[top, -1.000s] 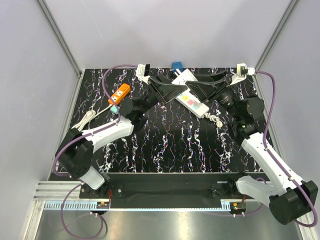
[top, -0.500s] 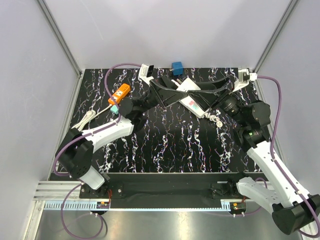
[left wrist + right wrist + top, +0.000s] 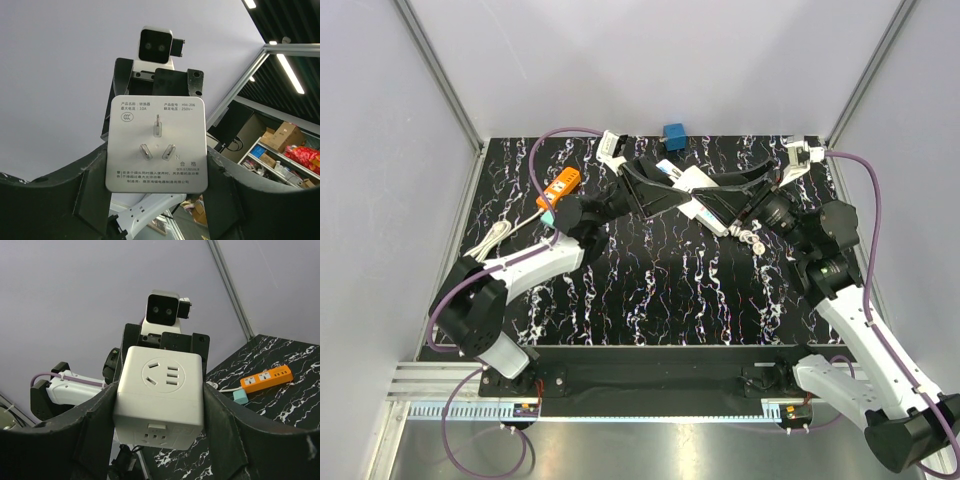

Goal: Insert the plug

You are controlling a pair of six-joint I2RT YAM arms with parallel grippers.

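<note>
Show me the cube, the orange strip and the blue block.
cube (image 3: 161, 377): right wrist view, on the middle of its socket face.
orange strip (image 3: 561, 187): top view, on the middle of its upper face.
blue block (image 3: 673, 134): top view, on its top face.

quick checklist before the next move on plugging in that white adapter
1. Right gripper hold on the white adapter: ok, the jaws sit against both sides.
2. Left gripper hold: cannot tell; the jaws flank the adapter, but contact is unclear.
3. Prongs: ok, all three are bare, look straight and face the left wrist camera.
4. Adapter lined up with a socket: not ok, it is up in the air between the two grippers.
5. Orange power strip in sight: ok, it lies flat and uncovered on the table, far left.
</note>
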